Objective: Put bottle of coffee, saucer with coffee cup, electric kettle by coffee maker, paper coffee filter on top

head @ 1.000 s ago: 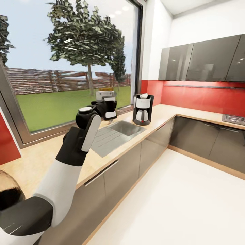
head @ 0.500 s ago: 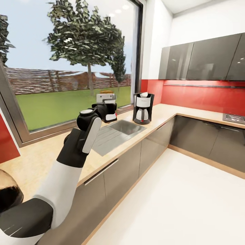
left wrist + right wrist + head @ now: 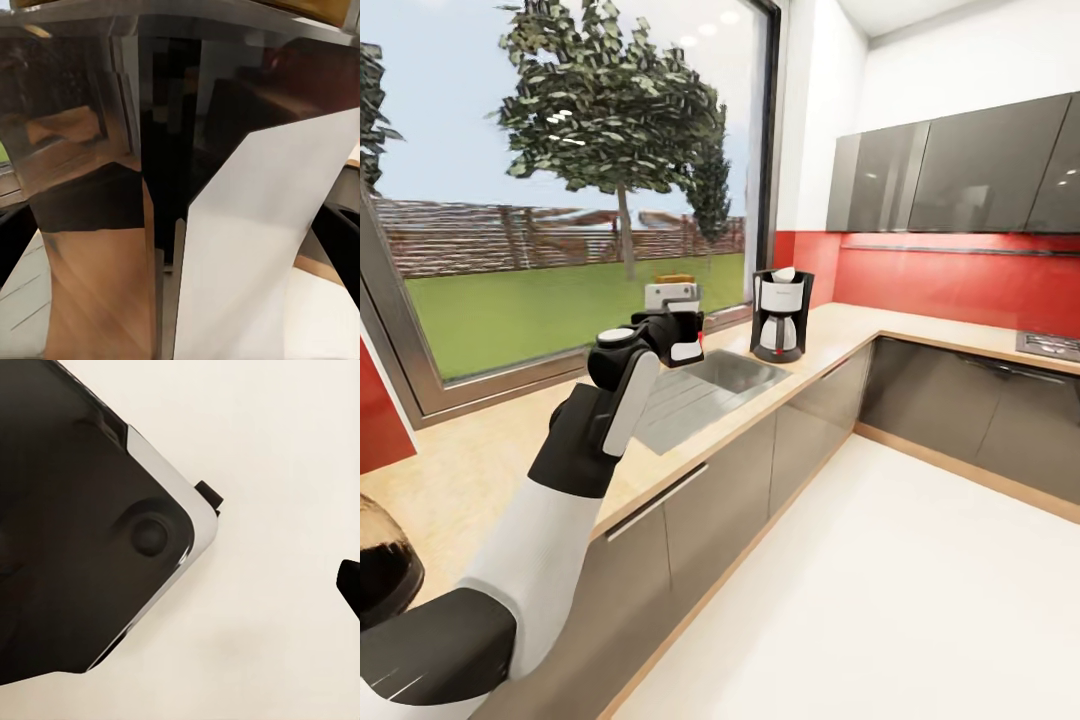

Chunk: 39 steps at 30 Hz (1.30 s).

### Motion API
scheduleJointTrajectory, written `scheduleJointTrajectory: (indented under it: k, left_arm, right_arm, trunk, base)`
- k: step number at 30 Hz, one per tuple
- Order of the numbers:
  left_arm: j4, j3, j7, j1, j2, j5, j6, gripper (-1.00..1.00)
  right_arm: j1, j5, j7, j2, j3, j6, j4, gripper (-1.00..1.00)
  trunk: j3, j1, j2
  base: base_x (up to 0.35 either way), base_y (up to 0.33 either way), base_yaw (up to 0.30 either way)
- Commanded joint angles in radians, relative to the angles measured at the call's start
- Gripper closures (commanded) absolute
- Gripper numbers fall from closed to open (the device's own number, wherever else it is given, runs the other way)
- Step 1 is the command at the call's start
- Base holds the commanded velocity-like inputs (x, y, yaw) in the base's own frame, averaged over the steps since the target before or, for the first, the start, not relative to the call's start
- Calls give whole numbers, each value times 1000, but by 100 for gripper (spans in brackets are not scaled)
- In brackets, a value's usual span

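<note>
My left gripper [image 3: 674, 322] is shut on the bottle of coffee [image 3: 670, 293], a small bottle with a white label and a yellow-gold cap, held upright above the countertop [image 3: 490, 460] just left of the sink. Close up in the left wrist view, the bottle of coffee [image 3: 142, 150] shows dark glass and its white label. The coffee maker [image 3: 780, 318] stands on the countertop beyond the sink, with a white paper coffee filter [image 3: 784, 274] on top. A dark glass dome, the electric kettle [image 3: 382, 565], shows at the lower left edge. One dark fingertip [image 3: 351, 585] of my right gripper hangs over the pale floor.
A steel sink [image 3: 712, 385] with a drainboard is set into the countertop between the bottle and the coffee maker. A large window [image 3: 560, 200] runs behind it. Grey cabinet fronts [image 3: 740, 490] line the white floor. In the right wrist view, the robot's dark base [image 3: 82, 532] sits over the floor.
My left arm has carried the bottle slightly lower and a little toward the coffee maker. The whole view has shifted slightly, so the camera moved too.
</note>
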Motion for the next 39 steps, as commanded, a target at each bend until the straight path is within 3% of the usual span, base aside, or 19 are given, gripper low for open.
scheduleJointTrajectory:
  k: [1, 15, 39]
  left_arm:
    - [-1, -1, 9, 1, 0, 10, 2, 100]
    - [1, -1, 9, 16, 0, 9, -50, 100]
    - [5, -1, 9, 25, 0, 9, -55, 100]
  right_arm:
    - [-2, 0, 0, 0, 4, -8, 3, -100]
    - [-2, 0, 0, 0, 5, -8, 3, -100]
    - [-2, 0, -1, 0, 5, -7, 3, -100]
  trunk:
    - [-5, 4, -8]
    - [-48, 58, -106]
    - [-124, 150, -274]
  base:
    - [0, 0, 0]
    - [0, 0, 0]
    - [0, 0, 0]
